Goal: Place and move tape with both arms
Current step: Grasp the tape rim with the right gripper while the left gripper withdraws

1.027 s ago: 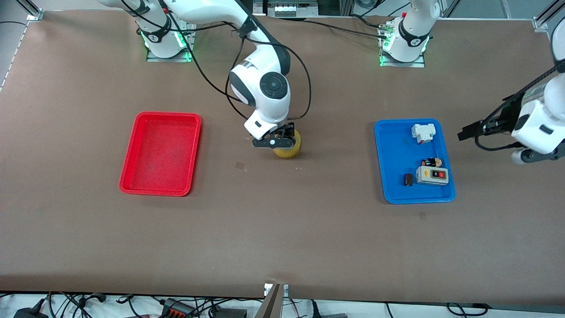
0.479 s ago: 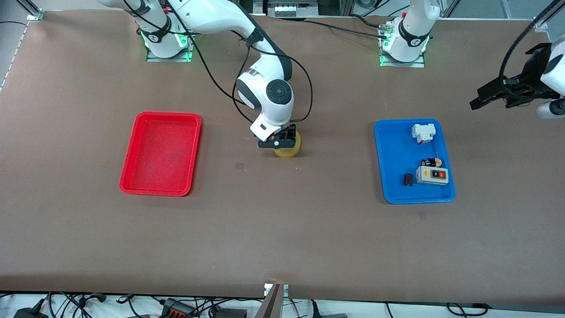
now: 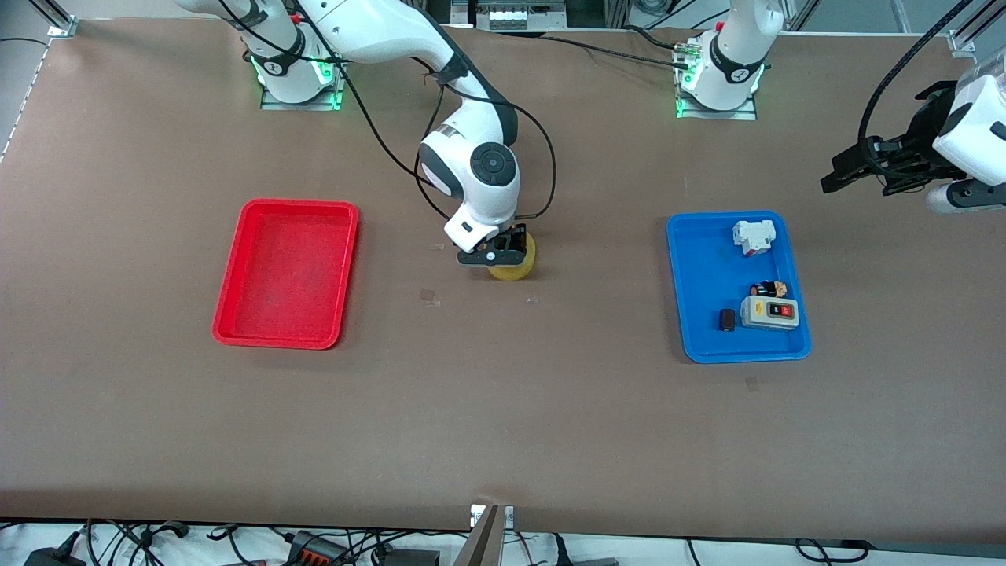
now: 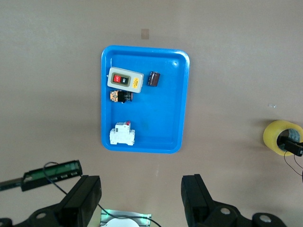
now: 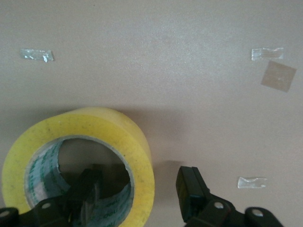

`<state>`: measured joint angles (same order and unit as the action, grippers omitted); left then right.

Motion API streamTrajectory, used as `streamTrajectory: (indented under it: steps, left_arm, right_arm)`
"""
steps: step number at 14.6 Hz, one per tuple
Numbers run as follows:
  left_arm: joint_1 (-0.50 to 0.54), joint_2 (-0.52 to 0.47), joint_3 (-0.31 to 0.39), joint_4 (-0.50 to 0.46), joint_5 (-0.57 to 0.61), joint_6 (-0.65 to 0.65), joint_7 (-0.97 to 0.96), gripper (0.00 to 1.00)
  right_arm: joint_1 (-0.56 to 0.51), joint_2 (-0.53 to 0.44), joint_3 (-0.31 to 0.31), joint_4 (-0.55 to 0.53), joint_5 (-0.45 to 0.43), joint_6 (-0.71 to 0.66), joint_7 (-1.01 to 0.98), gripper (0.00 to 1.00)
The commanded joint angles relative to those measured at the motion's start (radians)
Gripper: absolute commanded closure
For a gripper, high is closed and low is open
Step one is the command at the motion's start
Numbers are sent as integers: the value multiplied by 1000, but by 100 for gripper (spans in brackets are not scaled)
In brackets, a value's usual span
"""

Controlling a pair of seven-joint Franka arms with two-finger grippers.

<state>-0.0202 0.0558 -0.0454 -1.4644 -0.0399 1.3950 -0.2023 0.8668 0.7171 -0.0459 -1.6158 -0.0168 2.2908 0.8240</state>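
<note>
Right arm (image 3: 393,35): reaches from its base out over the middle of the bench (image 3: 503,409), forearm angled downward, wrist turned so the claw points down at the bench.

Right claw (image 3: 503,253): down at the tape. One finger (image 5: 87,187) sits inside the hollow core, the other finger (image 5: 191,187) stands outside the roll's wall; the wall is between them. A gap shows between the outer finger and the wall, so the jaws are spread and not clamped.

Tape (image 3: 515,263): yellow translucent roll, lying flat on the bench between the red tray (image 3: 287,271) and the blue tray (image 3: 735,287), well apart from both. Its core axis runs roughly upright, the open core facing up toward the wrist camera, slightly tilted in that view.

Left arm (image 3: 971,134): held up at its own end of the bench, wrist raised; it waits.

Left claw (image 3: 845,169): in the air over bare bench, beside the blue tray. Fingers wide apart, nothing between them.

Blue tray contents: white breaker block (image 3: 753,236), grey switch box (image 3: 770,312), small black cylinder (image 3: 728,319), small dark part with orange tip (image 3: 769,288).

Change from a second ago: right forearm has drawn in and the claw has settled lower around the tape; the tape has not shifted. The left claw has risen and moved away from the blue tray's side toward the base end of the bench.
</note>
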Motion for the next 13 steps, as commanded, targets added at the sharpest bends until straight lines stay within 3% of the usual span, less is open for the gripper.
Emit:
streamTrajectory:
  steps: [1, 3, 5, 8, 11, 13]
  left_arm:
    - [-9, -13, 5, -17, -15, 15, 24, 0]
    - [-7, -19, 4, -36, -11, 56, 24, 0]
    - [-4, -37, 4, -65, -6, 91, 24, 0]
    - [-3, -103, 1, -163, -5, 163, 24, 0]
    - [2, -105, 2, -163, -6, 159, 24, 0]
    - [3, -105, 2, -163, -6, 157, 24, 0]
  right_arm:
    - [11, 7, -8, -7, 1, 33, 20, 64]
    - [11, 16, -8, -9, 1, 55, 20, 86]
    - [8, 7, -9, -7, 1, 50, 20, 94]
    - [-2, -50, -9, -7, 5, 20, 21, 95]
    - [-47, -142, -19, -13, 3, -97, 11, 98]
    - [-115, -232, -19, -76, 3, -126, -17, 98]
